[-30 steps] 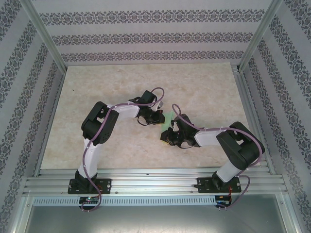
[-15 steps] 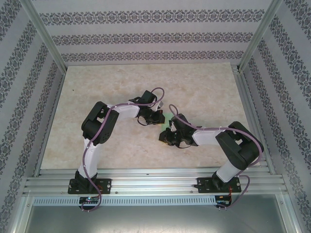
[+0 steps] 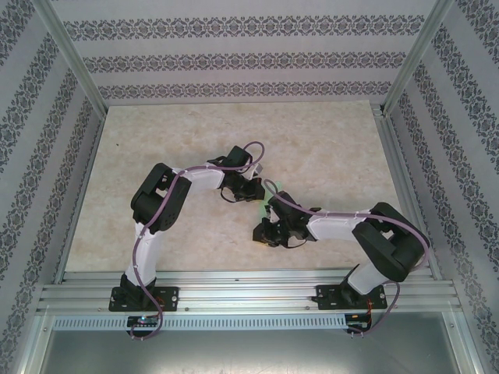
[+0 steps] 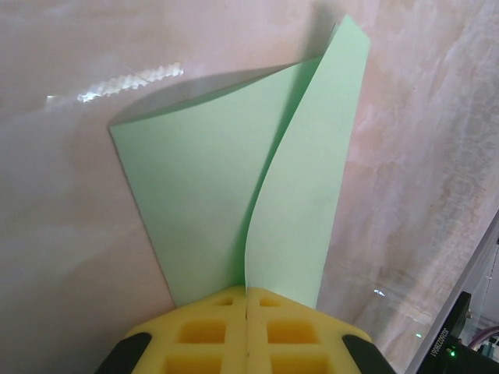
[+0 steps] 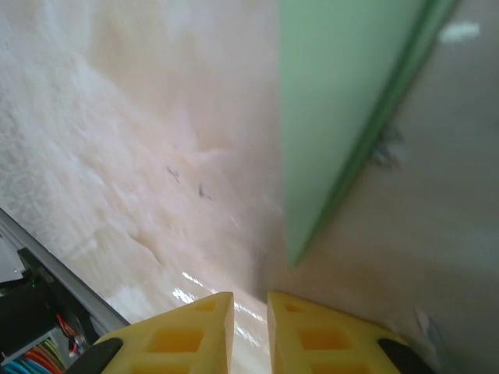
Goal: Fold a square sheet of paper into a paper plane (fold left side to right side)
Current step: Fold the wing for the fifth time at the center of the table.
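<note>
A: Where is the green paper (image 4: 210, 202)?
B: Mid-table (image 3: 156, 140), between the arms. It is partly folded, with one flap standing off the lower layer.
A: Why raised?
B: The left gripper (image 4: 246, 300) is clenched on the near corner, likely to carry the flap across.
A: Right gripper (image 5: 249, 300)?
B: Low beside the paper's edge, fingers a crack apart, grasping nothing. Probably placed to press the crease.

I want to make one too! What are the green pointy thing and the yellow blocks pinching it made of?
The light green folded sheet looks like thin matte paper: it bends softly and holds a sharp crease. The yellow pads of the left claw, shut on it, seem to be dull foam or maybe rubber, with square hollows.
</note>
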Robot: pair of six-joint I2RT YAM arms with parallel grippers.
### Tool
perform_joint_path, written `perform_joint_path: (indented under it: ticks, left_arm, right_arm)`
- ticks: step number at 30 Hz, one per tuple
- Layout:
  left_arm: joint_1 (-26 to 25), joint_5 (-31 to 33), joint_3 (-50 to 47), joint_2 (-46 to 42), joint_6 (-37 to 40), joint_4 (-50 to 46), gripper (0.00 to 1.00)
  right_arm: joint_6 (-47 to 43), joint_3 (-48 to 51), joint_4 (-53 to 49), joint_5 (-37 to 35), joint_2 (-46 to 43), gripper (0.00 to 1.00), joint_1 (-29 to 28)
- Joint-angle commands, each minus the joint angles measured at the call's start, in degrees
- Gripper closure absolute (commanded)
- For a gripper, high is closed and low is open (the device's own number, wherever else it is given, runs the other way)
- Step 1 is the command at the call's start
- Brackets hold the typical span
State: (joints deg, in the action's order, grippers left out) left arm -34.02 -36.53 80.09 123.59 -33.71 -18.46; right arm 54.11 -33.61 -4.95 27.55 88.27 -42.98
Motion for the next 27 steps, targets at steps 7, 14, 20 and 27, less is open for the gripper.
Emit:
perform_joint_path:
  ticks: [7, 14, 20, 27]
  left_arm:
    - [0.3, 4.7, -1.3, 1.7, 1.8, -0.1, 0.93]
    - [0.3, 4.9, -1.4, 1.7, 1.9, -0.1, 0.93]
    - [0.4, 4.8, -1.3, 2.0, 1.8, 0.1, 0.93]
    - [0.3, 5.0, -1.2, 2.2, 1.8, 0.0, 0.93]
  right_arm:
    - [-4.2, -3.7, -4.4, -1.7, -6.4, 0.80, 7.4]
    - [-5.3, -6.5, -0.6, -4.2, 0.7, 0.81, 6.4]
    - [-5.5, -6.9, -0.4, -4.4, 5.1, 0.81, 4.1]
    - [-3.5, -2.4, -3.0, -2.8, 3.1, 0.81, 0.6]
